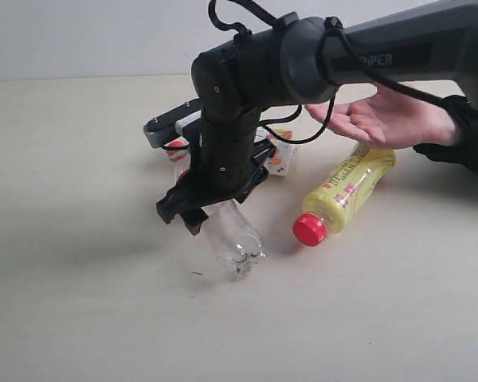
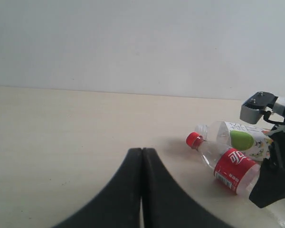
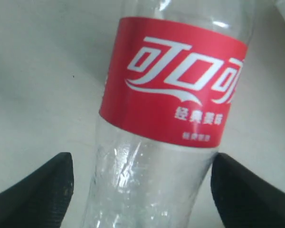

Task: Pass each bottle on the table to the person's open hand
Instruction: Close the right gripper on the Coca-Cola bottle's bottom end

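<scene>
Clear bottle (image 1: 235, 239) is lying at lower centre, its long axis passing between the wide-open jaws of the right gripper (image 1: 190, 216); the left gripper (image 2: 142, 190) is sitting closed, farther away.

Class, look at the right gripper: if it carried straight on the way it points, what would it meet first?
The right gripper would first meet the clear red-labelled bottle, lying between its open fingers; the table seems close behind.
</scene>
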Action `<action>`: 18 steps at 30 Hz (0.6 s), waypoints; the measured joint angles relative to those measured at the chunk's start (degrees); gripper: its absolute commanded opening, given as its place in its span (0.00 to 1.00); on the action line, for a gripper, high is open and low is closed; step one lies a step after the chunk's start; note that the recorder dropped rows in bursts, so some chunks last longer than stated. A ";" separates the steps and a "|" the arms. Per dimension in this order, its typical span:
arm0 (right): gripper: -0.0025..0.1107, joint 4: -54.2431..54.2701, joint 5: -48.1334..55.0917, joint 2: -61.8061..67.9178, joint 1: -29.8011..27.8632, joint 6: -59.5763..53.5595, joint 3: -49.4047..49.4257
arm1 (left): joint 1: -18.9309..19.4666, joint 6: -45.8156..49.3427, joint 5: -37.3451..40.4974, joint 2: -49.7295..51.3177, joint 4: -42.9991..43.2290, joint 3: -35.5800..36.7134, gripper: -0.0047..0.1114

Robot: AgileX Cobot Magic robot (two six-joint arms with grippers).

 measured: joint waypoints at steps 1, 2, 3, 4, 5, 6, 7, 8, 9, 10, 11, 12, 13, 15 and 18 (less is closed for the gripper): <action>0.69 0.00 -0.14 0.68 0.00 0.00 0.00 | 0.00 0.00 0.00 0.00 0.00 0.00 0.04; 0.69 0.00 -0.14 1.02 0.00 0.00 0.00 | 0.00 0.00 0.00 0.00 0.00 0.00 0.04; 0.69 0.00 -0.28 1.25 0.00 0.00 0.00 | 0.00 0.00 0.00 0.00 0.00 0.00 0.04; 0.69 0.00 -0.41 1.42 0.00 0.00 0.00 | 0.00 0.00 0.00 0.00 0.00 0.00 0.04; 0.69 0.00 -0.51 1.40 0.00 0.00 0.00 | 0.00 0.00 0.00 0.00 0.00 0.00 0.04; 0.69 0.00 -0.77 1.40 0.00 0.00 0.00 | 0.00 0.00 0.00 0.00 0.00 0.00 0.04; 0.69 0.00 -1.23 1.40 0.00 0.00 0.00 | 0.00 0.00 0.00 0.00 0.00 0.00 0.04; 0.69 0.00 -1.48 1.40 0.00 0.00 0.00 | 0.00 0.00 0.00 0.00 0.00 0.00 0.04; 0.68 0.00 -1.75 1.40 0.00 0.00 0.00 | 0.00 0.00 0.00 0.00 0.00 0.00 0.04; 0.67 0.00 -1.87 1.40 0.00 0.00 0.00 | 0.00 0.00 0.00 0.00 0.00 0.00 0.04; 0.66 0.00 -2.00 1.40 0.00 0.00 0.00 | 0.00 0.00 0.00 0.00 0.00 0.00 0.04; 0.65 0.13 -2.26 1.40 0.00 0.00 0.00 | 0.00 0.00 0.00 0.00 0.00 0.00 0.04; 0.65 0.37 -2.49 1.67 0.00 0.00 0.00 | 0.00 0.00 0.00 0.00 0.00 0.00 0.04; 0.64 0.37 -2.47 2.23 0.00 0.22 0.00 | 0.00 0.00 0.00 0.00 0.00 0.00 0.04; 0.64 0.37 -2.62 2.23 0.00 0.69 0.00 | 0.00 0.00 0.00 0.00 0.00 0.00 0.04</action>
